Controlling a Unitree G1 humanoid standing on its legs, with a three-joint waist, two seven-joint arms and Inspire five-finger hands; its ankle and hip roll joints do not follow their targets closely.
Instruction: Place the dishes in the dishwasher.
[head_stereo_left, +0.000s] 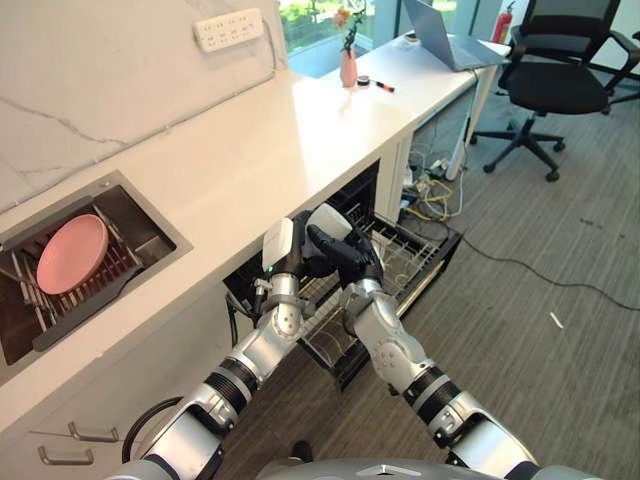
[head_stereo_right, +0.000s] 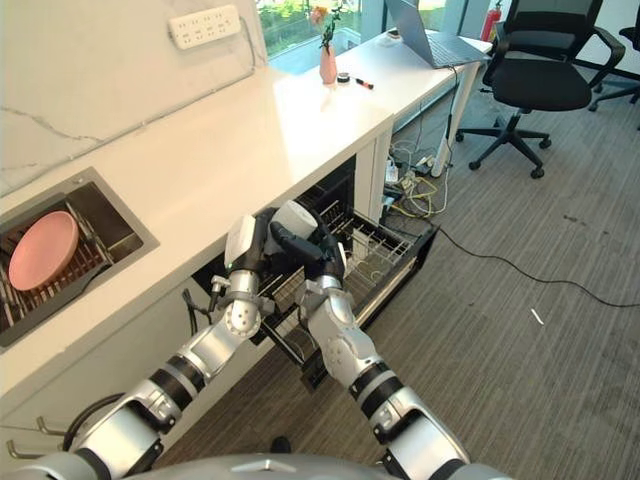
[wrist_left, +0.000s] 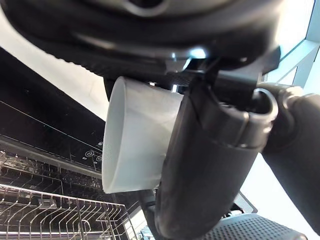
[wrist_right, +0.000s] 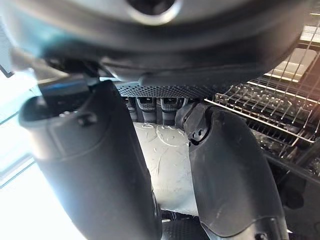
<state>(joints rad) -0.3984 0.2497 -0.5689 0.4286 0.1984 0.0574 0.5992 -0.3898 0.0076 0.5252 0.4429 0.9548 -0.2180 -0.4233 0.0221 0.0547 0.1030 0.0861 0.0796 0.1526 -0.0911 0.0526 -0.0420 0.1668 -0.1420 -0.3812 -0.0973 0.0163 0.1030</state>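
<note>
White and smooth, a cup sits between both hands above the pulled-out dishwasher rack, just in front of the open dishwasher under the counter. The left hand curls its fingers and thumb round the cup's side, and the right hand reaches for it from the other side, fingers still open. Well apart, a pink plate leans in the sink rack.
</note>
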